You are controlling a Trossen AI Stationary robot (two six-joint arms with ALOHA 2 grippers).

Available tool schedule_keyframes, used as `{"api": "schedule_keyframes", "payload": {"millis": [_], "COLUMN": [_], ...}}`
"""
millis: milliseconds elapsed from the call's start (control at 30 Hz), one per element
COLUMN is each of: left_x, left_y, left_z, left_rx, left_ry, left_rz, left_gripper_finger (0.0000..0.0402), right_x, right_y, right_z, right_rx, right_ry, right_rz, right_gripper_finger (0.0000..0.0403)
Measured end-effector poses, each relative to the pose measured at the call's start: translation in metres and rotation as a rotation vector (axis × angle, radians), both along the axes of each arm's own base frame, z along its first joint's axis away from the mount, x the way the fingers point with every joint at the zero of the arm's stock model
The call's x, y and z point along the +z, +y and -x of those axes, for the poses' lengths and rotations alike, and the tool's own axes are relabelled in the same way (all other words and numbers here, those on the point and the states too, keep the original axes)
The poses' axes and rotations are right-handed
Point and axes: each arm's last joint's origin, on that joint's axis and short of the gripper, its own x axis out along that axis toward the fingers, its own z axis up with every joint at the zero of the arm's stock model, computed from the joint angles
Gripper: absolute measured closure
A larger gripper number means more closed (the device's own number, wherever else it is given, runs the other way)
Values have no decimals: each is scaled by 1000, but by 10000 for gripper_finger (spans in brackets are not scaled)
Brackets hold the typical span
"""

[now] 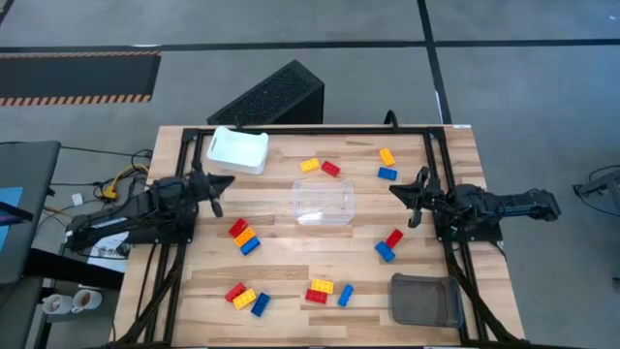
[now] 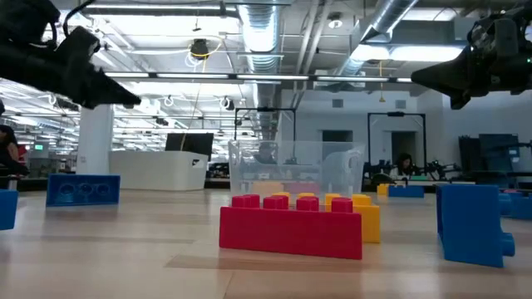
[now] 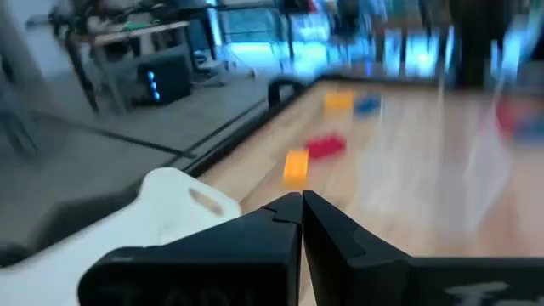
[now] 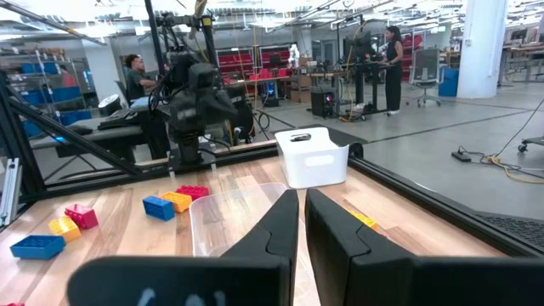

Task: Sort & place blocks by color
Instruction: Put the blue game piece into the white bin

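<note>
Left pincer [image 1: 225, 181] is hovering over the desk's [image 1: 291, 281] left edge, fingers pressed together, gripping nothing; its wrist view is showing the two tips meeting. Just beyond it, the white tray [image 1: 237, 150] is sitting at the far left corner, partly cut off by the fingers in that wrist view.

Blocks are lying scattered, none in any tray. Left of centre: a red-orange-blue cluster [image 1: 243, 236] is touching together. Near the front edge: a red, yellow and blue trio [image 1: 246, 297], then a second group of red, yellow and blue [image 1: 327, 291]. The low view is catching that red block [image 2: 290, 228] up close, with the yellow one mostly hidden behind it.

At centre, the clear tray [image 1: 324, 203] is standing empty, hard to make out against the wood. Behind it: a yellow and red pair [image 1: 320, 167], then a yellow and blue pair [image 1: 387, 164]. Right of centre, a red and blue pair [image 1: 389, 244] is touching. A grey tray [image 1: 425, 299] is resting at the front right corner.

Right pincer [image 1: 407, 195] is hanging over the right side, fingers slightly open, empty. People are showing far off in the room, too small to describe.
</note>
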Motion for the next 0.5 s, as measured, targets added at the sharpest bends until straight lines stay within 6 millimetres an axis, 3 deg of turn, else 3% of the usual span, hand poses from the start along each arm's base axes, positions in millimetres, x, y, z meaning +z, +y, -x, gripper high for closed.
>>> {"api": "schedule_keyframes", "payload": {"millis": [100,233,500], "left_x": [14,27,53], "left_y": [1,1,-9], "left_z": [-1,-1,2], "left_rx": [41,6,-337], "left_ry": [-245,-445,-664], "left_rz": [81,105,15], "left_gripper_finger": [401,401,401], "right_x": [0,0,0], "right_y": [0,0,0], "right_z": [0,0,0], "right_rx": [0,0,0], "right_ry": [0,-1,-1], "right_rz": [0,0,0], "right_gripper_finger": [352,352,352]}}
